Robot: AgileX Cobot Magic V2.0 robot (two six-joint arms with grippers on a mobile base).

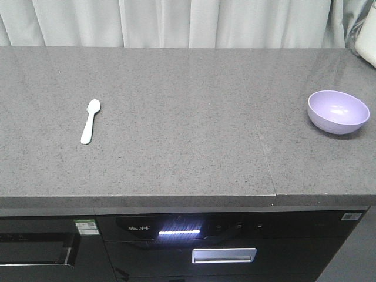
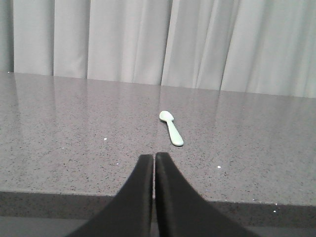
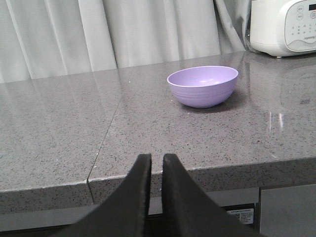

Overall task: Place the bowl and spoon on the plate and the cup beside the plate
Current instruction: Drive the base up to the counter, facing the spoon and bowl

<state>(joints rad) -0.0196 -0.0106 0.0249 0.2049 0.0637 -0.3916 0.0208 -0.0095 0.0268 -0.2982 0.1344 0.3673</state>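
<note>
The spoon (image 1: 90, 121) lies flat on the left part of the grey tabletop (image 1: 188, 88), head toward the curtain (image 1: 176, 23). The bowl (image 1: 338, 111) stands upright near the right edge, well apart from the spoon.

In the left wrist view the left gripper (image 2: 154, 157) is pressed together and holds nothing. It sits at the front edge of the tabletop, with the spoon ahead of it. The right gripper (image 3: 157, 159) has only a thin slit between its fingers and grips nothing. It is also at the front edge, with the bowl ahead and slightly to the right.

A white cooker (image 3: 284, 24) stands behind the bowl; its panel print is too small to read. Under the tabletop, a dark appliance (image 1: 235, 247) has a lit strip beside two Chinese characters (image 1: 139, 228) and a green sticker (image 1: 87, 226) whose text is illegible.
</note>
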